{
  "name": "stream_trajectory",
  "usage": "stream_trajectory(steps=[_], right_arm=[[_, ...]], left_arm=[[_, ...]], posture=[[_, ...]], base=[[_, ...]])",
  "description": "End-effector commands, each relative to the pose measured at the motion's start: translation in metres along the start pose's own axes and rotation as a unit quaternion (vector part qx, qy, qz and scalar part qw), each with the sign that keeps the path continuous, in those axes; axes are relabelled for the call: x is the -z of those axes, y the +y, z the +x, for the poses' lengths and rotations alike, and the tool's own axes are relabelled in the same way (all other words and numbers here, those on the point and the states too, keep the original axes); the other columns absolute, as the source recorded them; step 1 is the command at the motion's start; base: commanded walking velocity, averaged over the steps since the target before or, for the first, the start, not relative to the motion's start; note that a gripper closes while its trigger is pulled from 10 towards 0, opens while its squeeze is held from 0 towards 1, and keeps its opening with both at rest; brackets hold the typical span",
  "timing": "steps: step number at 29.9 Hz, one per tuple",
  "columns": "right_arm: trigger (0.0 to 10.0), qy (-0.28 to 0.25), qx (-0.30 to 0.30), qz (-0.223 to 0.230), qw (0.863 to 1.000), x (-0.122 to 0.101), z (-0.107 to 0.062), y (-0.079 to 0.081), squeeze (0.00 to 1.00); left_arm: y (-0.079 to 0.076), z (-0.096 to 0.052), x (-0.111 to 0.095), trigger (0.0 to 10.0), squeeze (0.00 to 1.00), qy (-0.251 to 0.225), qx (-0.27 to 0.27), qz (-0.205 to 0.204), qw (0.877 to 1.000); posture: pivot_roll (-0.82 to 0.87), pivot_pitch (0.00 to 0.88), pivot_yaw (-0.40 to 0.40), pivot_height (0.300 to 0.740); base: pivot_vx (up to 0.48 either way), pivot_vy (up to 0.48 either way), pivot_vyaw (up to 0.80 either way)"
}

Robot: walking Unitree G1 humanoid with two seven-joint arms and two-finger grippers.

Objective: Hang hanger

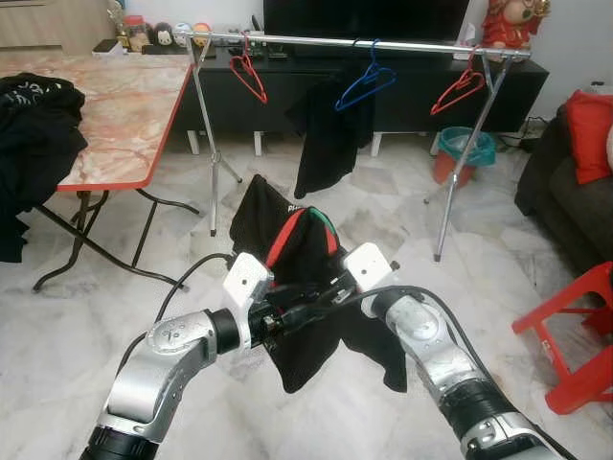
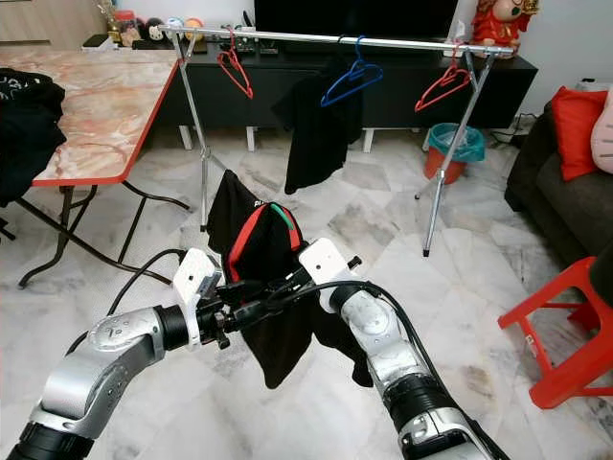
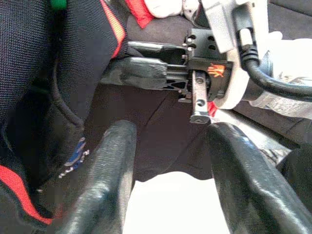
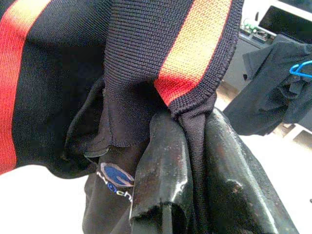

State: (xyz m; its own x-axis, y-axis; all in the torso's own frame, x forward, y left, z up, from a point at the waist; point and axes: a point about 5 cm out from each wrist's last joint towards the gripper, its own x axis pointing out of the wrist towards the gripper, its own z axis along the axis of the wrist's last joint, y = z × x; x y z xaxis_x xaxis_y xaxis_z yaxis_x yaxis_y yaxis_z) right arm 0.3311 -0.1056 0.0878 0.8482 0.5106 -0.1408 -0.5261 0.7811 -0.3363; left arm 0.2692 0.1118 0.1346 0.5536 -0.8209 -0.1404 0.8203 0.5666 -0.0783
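- The right gripper [image 4: 195,170] is pinched tight on the collar of the black shirt [image 1: 306,287]. The cloth is squeezed between its two fingers.
- The left gripper [image 3: 168,190] is spread apart, with nothing between its fingers. It sits just beside the right gripper, close to the shirt.
- The shirt hangs down from the right gripper, above the floor [image 1: 115,316]. Its collar has red and green stripes.
- A small blue logo shows inside the collar. The letters are too blurry to read.
- Far ahead is the clothes rail [image 1: 354,41]. A red hanger [image 1: 247,75] is near its left end, a blue hanger [image 1: 364,86] in the middle, and another red hanger [image 1: 458,93] near its right end.
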Motion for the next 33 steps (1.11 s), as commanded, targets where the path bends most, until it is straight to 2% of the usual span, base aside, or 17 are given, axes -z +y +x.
stream_trajectory(steps=[1,7,10,14,15,17,18,20,21,25,29,33], right_arm=[[10.0,-0.031,0.012,-0.001,0.999,-0.014,0.005,-0.009,0.00],[10.0,-0.027,0.015,-0.004,0.999,-0.013,0.004,-0.011,0.00],[10.0,-0.026,0.019,-0.006,0.999,-0.012,0.004,-0.012,0.00],[10.0,-0.024,0.023,-0.007,0.999,-0.011,0.004,-0.013,0.00],[10.0,-0.024,0.028,-0.008,0.999,-0.012,0.004,-0.014,0.00],[10.0,-0.025,0.030,-0.008,0.999,-0.012,0.004,-0.014,0.00],[10.0,-0.026,0.028,-0.009,0.999,-0.012,0.004,-0.015,0.00],[10.0,-0.027,0.024,-0.013,0.999,-0.012,0.003,-0.017,0.00],[10.0,-0.025,0.024,-0.019,0.999,-0.010,0.001,-0.020,0.00],[10.0,-0.016,0.027,-0.029,0.999,-0.007,-0.002,-0.028,0.00],[10.0,-0.008,0.026,-0.039,0.999,-0.003,-0.006,-0.036,0.00],[10.0,0.008,0.011,-0.060,0.998,0.003,-0.014,-0.047,0.00]], left_arm=[[0.005,-0.003,0.000,10.0,1.00,0.005,-0.018,0.015,1.000],[0.017,-0.013,-0.011,10.0,1.00,-0.016,-0.056,0.024,0.998],[0.017,-0.017,-0.015,10.0,1.00,-0.022,-0.053,0.021,0.998],[0.006,-0.022,-0.013,10.0,1.00,-0.007,-0.005,0.008,1.000],[-0.001,-0.025,-0.011,10.0,1.00,0.001,0.026,0.003,1.000],[-0.004,-0.027,-0.011,10.0,1.00,0.003,0.039,0.000,0.999],[-0.003,-0.029,-0.012,10.0,0.00,0.001,0.032,0.003,0.999],[0.008,-0.032,-0.015,10.0,0.00,-0.012,-0.010,0.017,1.000],[0.023,-0.035,-0.018,10.0,0.00,-0.019,-0.070,0.038,0.997],[0.046,-0.045,-0.029,10.0,0.00,-0.044,-0.164,0.057,0.984],[0.059,-0.058,-0.044,10.0,0.00,-0.080,-0.223,0.067,0.969],[0.073,-0.072,-0.057,10.0,0.00,-0.112,-0.280,0.082,0.950]], posture=[[0.03,0.000,-0.022,0.740],[0.03,0.000,-0.022,0.740],[0.03,0.000,-0.022,0.740],[0.03,0.000,-0.022,0.740],[0.03,0.000,-0.022,0.740],[0.03,0.000,-0.022,0.740],[0.03,0.000,-0.022,0.740],[0.03,0.000,-0.023,0.740],[0.03,0.000,-0.024,0.740],[0.03,0.000,-0.024,0.740],[0.03,0.000,-0.023,0.740],[0.03,0.000,-0.027,0.740]], base=[[0.000,0.000,0.00],[0.000,0.000,0.00],[0.000,0.000,0.00],[0.000,0.000,0.00],[0.000,0.000,0.00],[0.000,0.000,0.00],[0.000,0.000,0.00],[0.000,0.000,0.00],[0.000,0.000,0.00],[0.000,0.000,0.00],[0.000,0.000,0.00],[0.000,0.000,0.00]])
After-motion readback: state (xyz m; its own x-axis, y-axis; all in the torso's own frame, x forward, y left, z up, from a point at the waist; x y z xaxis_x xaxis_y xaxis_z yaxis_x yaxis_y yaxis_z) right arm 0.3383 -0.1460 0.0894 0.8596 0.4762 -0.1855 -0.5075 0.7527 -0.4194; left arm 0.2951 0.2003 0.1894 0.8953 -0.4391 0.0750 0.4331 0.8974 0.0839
